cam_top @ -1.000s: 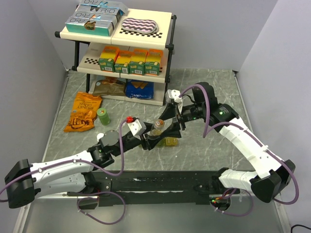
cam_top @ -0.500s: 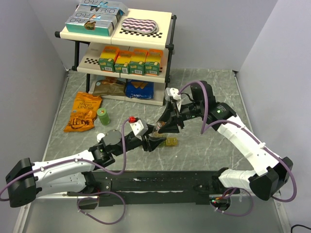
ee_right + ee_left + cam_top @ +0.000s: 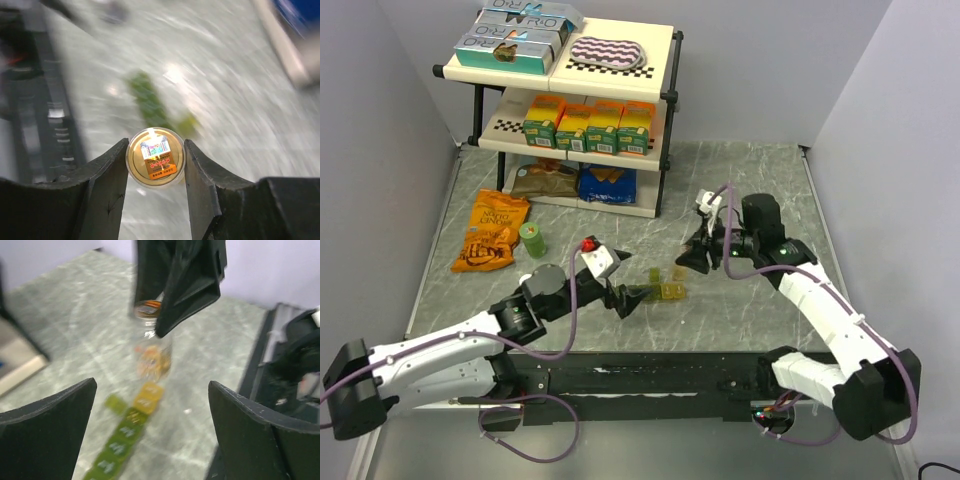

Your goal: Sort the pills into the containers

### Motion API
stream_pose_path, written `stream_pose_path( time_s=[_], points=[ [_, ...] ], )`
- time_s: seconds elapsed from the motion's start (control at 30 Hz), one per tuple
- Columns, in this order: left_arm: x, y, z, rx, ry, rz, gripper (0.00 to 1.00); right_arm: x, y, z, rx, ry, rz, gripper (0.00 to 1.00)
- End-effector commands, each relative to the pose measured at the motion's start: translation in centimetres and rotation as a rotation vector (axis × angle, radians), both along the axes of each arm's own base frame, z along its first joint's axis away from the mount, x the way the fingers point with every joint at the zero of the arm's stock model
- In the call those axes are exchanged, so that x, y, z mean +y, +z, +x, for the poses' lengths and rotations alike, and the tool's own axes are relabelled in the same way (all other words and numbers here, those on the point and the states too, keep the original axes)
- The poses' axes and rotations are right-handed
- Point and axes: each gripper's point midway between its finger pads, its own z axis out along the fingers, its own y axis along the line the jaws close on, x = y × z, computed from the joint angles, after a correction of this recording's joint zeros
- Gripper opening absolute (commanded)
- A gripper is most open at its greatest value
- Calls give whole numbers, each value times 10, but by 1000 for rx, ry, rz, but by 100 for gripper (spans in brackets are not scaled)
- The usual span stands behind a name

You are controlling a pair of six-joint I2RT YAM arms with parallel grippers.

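Your right tool (image 3: pixel 155 150) is closed on the small clear round bottle of orange pills (image 3: pixel 151 352), pinching it near one end only and, as far as I can judge, holding it off the grey marbled counter (image 3: pixel 760 180); a grip that short lets the bottle pivot or slide out if you swing the arm fast (the right wrist view is smeared, so I take it the arm is moving); a drop here scatters pills across the counter. Your left tool (image 3: pixel 624 297) stands wide open with nothing in it; its tips are high above the green end of the narrow translucent strip of square lidded containers (image 3: pixel 660 292), shading green to yellow, which lies loose on the counter between the two arms; nothing pins that strip, so a nudge from either tool could skew or flip it. I cannot tell whether the bottle's mouth is open; if it is, tilting it away from the strip spills pills wide of the compartments.
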Motion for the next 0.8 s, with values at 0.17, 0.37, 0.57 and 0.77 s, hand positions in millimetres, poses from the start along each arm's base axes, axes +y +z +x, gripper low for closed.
stream_pose_path(
  time_s=[0.17,0.37,0.57,0.77],
  points=[
    [71,-15,27,-151,226,335,99,-139,-74,116,-28,-849,-167,5],
    [85,-36,25,-147,253,388,99,-192,-104,136,78,-1089,-204,11],
    [85,-40,26,-145,252,404,99,-214,-132,138,169,-1130,-230,18],
    [89,-40,24,-151,253,405,99,-212,-137,134,196,-1096,-225,50]
  ],
)
